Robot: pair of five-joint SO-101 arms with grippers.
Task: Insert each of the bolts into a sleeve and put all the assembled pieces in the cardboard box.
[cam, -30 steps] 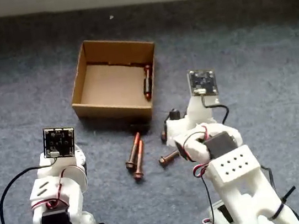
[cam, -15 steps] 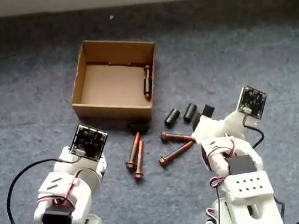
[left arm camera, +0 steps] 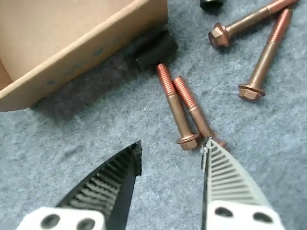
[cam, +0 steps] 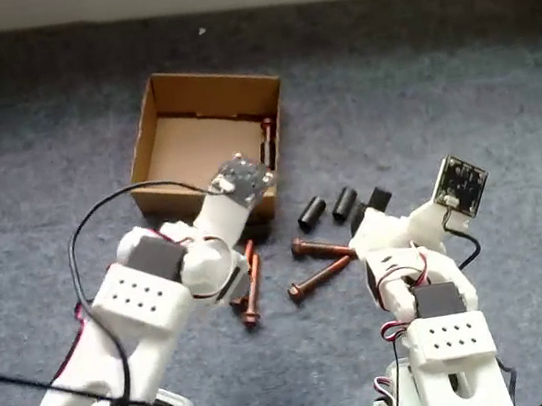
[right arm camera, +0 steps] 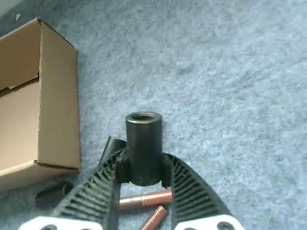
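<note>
The left arm has swung forward from its parked pose. Its claw (left arm camera: 171, 146) now hangs released over the bolt pair (left arm camera: 184, 108) on the carpet just in front of the box (cam: 196, 84), which already holds one assembled piece (cam: 267, 148). Further right lie two more bolts (cam: 323, 248) and two loose sleeves (cam: 313, 212). The right claw (right arm camera: 144, 167) has shifted to the right and is clenched on an upright sleeve (right arm camera: 143, 139). A bolt pickup looks due next, to mate with that sleeve.

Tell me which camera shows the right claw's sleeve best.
Right wrist view: the sleeve sits clamped in the right claw, bore visible. In the high view its dark end pokes past the arm; the left wrist view faces the loose bolts.
</note>
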